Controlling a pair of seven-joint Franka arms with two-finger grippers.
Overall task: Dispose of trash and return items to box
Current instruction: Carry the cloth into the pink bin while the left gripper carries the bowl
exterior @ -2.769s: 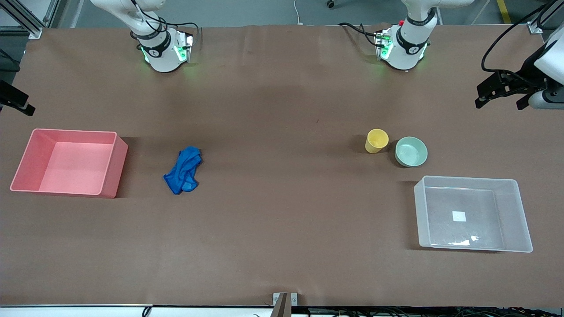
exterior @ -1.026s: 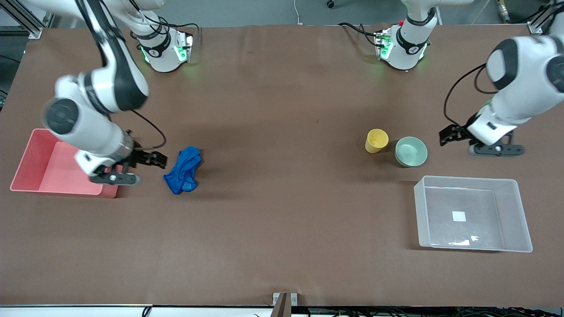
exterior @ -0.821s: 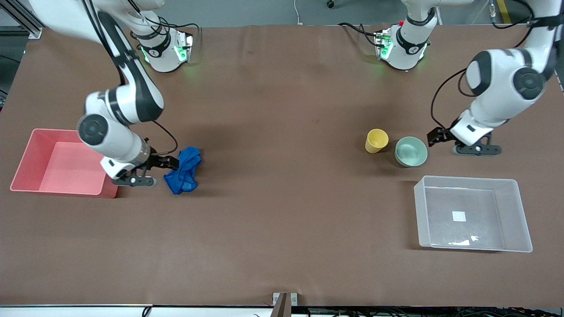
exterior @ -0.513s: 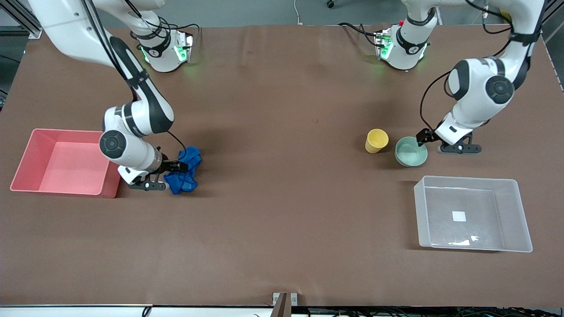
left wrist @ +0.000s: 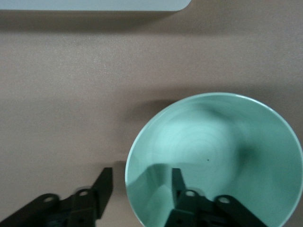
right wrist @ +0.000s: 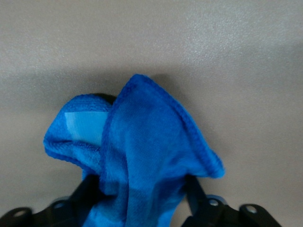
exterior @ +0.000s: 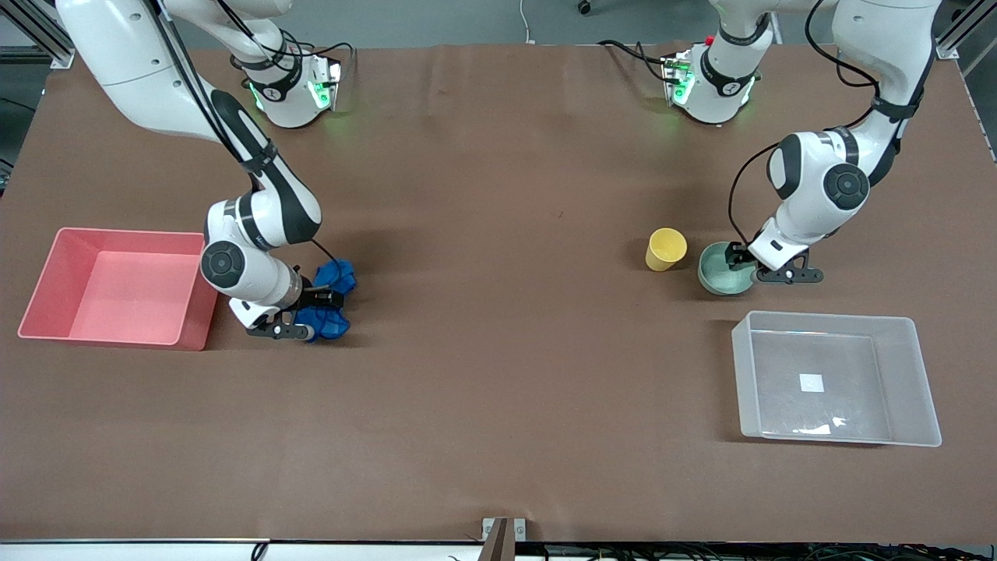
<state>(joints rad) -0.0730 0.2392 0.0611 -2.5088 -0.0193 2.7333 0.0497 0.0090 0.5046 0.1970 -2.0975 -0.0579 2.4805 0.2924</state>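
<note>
The blue rag point(exterior: 335, 274) lies bunched on the table beside the pink bin. My right gripper point(exterior: 319, 301) is down on it, and its open fingers stand on either side of the cloth point(right wrist: 142, 156). The mint-green bowl point(exterior: 718, 278) sits next to the yellow cup point(exterior: 666, 248), farther from the front camera than the clear box point(exterior: 826, 317). My left gripper point(exterior: 740, 262) is at the bowl's rim on the side toward the left arm's end. It is open, with one finger point(left wrist: 177, 184) inside the bowl point(left wrist: 213, 142) and the other outside.
The pink bin point(exterior: 117, 284) stands at the right arm's end of the table, close to my right wrist. An edge of the clear box point(left wrist: 94, 4) shows in the left wrist view.
Both arms have swung in from the table's ends and come down. The right gripper has moved onto the rag and pushed it together. The left gripper has moved to the bowl's rim.
</note>
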